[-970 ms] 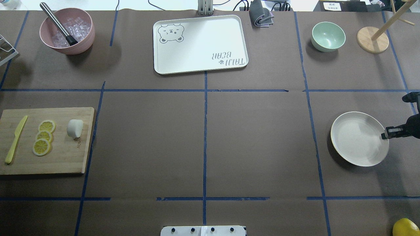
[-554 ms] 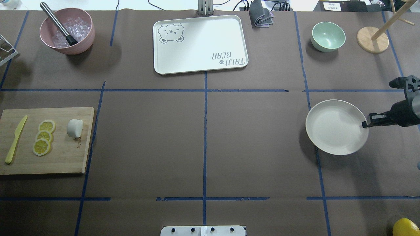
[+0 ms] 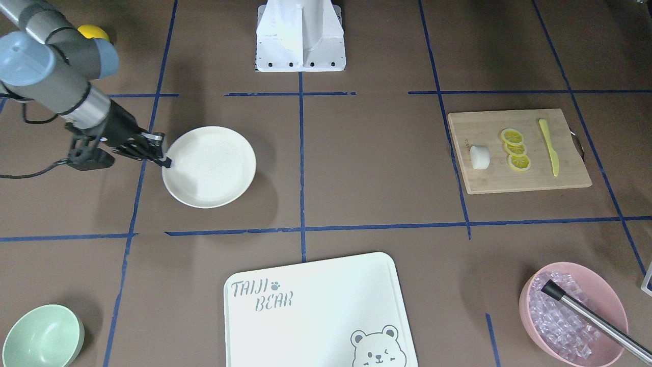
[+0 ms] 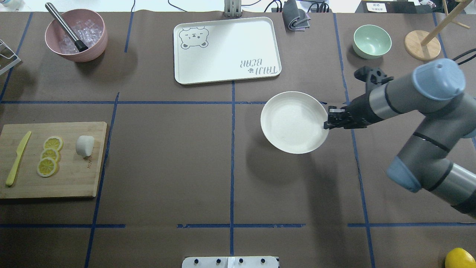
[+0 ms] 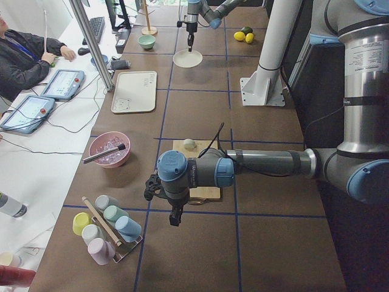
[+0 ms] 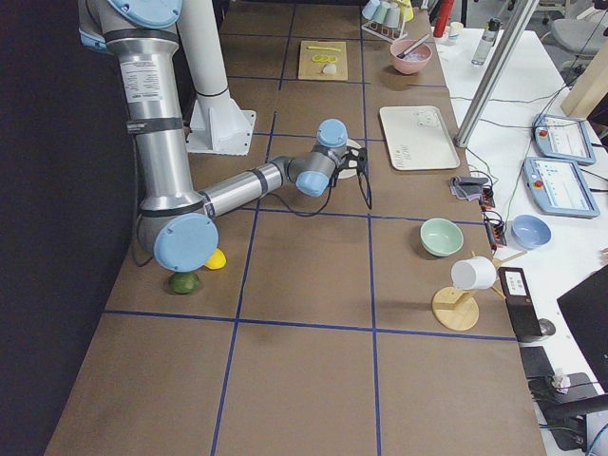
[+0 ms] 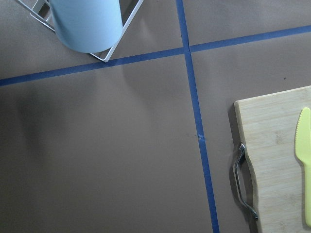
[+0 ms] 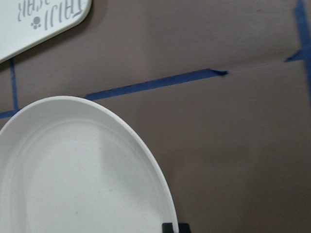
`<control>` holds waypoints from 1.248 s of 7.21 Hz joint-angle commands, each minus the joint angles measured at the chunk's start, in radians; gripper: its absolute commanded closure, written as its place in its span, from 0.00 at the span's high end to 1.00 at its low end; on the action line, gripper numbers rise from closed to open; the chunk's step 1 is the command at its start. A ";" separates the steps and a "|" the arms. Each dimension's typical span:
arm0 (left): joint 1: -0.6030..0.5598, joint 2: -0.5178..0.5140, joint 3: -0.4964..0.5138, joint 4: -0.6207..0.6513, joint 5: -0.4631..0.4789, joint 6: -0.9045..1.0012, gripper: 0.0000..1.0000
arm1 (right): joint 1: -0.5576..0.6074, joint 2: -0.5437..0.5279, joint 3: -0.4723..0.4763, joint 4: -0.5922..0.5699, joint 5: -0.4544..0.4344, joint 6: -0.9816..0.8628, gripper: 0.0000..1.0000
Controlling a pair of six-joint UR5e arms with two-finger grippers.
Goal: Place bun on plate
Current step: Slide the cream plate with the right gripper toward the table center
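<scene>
The bun (image 4: 84, 145), a small white lump, lies on the wooden cutting board (image 4: 74, 178) at the table's left, beside the lemon slices (image 4: 49, 155); it also shows in the front view (image 3: 479, 157). The cream plate (image 4: 293, 123) hangs a little above the table right of centre, casting a shadow below it. My right gripper (image 4: 326, 124) is shut on the plate's right rim (image 3: 175, 189), and one fingertip (image 8: 170, 227) shows at that rim. My left gripper (image 5: 174, 216) hovers off the board's outer end; I cannot tell whether it is open or shut.
A bear-printed tray (image 4: 227, 50) lies at the back centre, a pink bowl of ice (image 4: 76, 35) back left, a mint-green bowl (image 4: 372, 41) and a wooden stand (image 4: 423, 44) back right. A yellow knife (image 4: 16, 158) lies on the board. A lemon (image 4: 459, 258) sits front right.
My right gripper has carried the plate leftward and slightly farther back, from the table's right edge to just right of centre. The bun and board have not moved.
</scene>
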 commanded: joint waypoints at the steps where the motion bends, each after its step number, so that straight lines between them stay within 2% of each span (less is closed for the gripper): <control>1: 0.001 0.000 0.000 0.000 -0.002 0.000 1.00 | -0.167 0.196 -0.011 -0.210 -0.193 0.135 0.00; 3: 0.001 0.000 0.000 0.002 0.000 0.000 1.00 | -0.251 0.249 -0.075 -0.215 -0.295 0.198 0.00; 4: 0.001 0.000 0.000 0.002 -0.002 0.000 1.00 | -0.265 0.246 -0.082 -0.216 -0.308 0.198 0.03; 5: 0.001 0.000 0.000 0.002 -0.002 0.000 1.00 | -0.265 0.246 -0.083 -0.216 -0.308 0.197 0.23; 6: 0.001 0.000 0.000 0.000 -0.002 0.000 1.00 | -0.265 0.241 -0.083 -0.226 -0.311 0.197 0.82; 7: 0.001 0.000 -0.002 -0.001 -0.002 0.000 1.00 | -0.259 0.244 -0.072 -0.282 -0.344 0.192 1.00; 8: 0.001 0.000 0.000 -0.003 -0.002 0.000 1.00 | -0.211 0.243 -0.069 -0.329 -0.319 0.174 1.00; 9: 0.001 0.000 -0.005 -0.005 -0.002 0.000 1.00 | -0.121 0.229 -0.063 -0.365 -0.200 0.089 1.00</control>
